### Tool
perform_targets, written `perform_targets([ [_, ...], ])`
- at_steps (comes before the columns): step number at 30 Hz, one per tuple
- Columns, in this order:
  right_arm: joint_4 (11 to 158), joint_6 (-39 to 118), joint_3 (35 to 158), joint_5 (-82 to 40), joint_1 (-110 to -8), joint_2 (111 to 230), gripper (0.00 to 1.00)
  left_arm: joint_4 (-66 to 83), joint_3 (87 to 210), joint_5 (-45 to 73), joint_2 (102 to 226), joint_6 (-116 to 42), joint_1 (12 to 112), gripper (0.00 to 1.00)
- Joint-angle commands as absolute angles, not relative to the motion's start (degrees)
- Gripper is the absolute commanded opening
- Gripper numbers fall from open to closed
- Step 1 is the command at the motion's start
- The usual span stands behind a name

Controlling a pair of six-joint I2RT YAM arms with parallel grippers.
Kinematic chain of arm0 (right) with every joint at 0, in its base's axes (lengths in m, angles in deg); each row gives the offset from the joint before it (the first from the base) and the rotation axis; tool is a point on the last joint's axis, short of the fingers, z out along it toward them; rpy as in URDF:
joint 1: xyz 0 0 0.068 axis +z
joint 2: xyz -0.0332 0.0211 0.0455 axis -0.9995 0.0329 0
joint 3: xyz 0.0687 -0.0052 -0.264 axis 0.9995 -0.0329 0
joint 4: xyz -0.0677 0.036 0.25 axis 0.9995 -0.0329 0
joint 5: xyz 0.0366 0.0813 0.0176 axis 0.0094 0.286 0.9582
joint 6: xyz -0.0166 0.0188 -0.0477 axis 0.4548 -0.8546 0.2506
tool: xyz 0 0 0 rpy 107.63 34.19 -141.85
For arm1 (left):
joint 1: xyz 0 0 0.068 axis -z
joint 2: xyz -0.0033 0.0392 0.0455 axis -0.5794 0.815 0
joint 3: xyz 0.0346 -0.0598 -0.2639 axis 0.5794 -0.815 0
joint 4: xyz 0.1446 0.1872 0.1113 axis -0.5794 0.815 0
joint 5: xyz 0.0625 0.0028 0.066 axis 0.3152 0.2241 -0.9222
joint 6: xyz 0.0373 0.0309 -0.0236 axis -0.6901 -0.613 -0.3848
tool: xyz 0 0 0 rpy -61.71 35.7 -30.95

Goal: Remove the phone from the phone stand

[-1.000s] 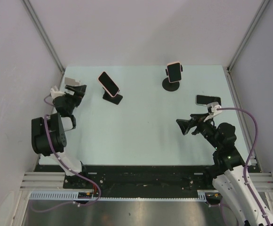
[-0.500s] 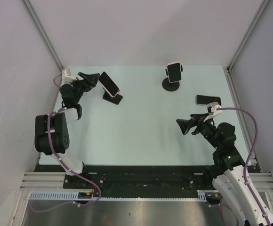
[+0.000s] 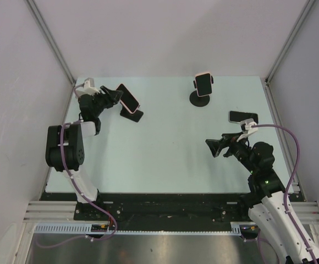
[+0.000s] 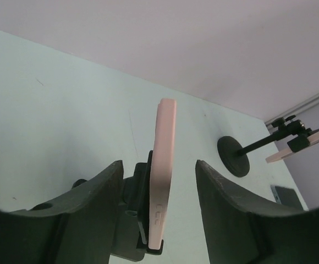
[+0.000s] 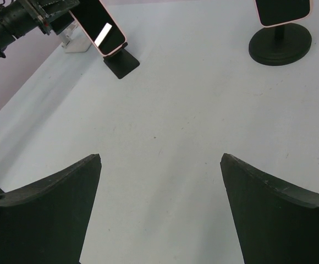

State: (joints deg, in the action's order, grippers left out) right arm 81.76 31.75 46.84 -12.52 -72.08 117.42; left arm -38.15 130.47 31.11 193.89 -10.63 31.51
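Black stands (image 3: pixel 132 115) (image 3: pixel 201 99) two; phones (image 3: pixel 127 97) (image 3: pixel 204 84) (image 3: pixel 243 116) three; claws (image 3: pixel 115 95) (image 3: pixel 212 148) two, open.

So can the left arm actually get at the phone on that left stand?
Probably yes: its open pincer straddles the phone edge-on, and nothing else sits in the gap.

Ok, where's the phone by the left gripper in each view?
Top external: phone upper left, just right of the left gripper.
Left wrist: phone centre, edge-on between the open fingers.
Right wrist: phone top left.
Shared landmark: round stand.
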Motion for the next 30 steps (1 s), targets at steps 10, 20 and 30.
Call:
perform_targets([
  [10,82.8,32.6,47.2,-12.6,-71.9,117.2,0.95,-37.7,133.4,35.1,192.9,-14.5,32.8,0.22],
  [20,82.9,32.2,47.2,-12.4,-71.8,115.9,0.95,-37.4,134.3,35.8,187.9,-13.6,32.9,0.0],
  [30,81.7,30.9,48.6,-11.1,-71.8,116.3,1.0,-37.4,134.0,36.9,180.4,-9.9,33.5,0.0],
])
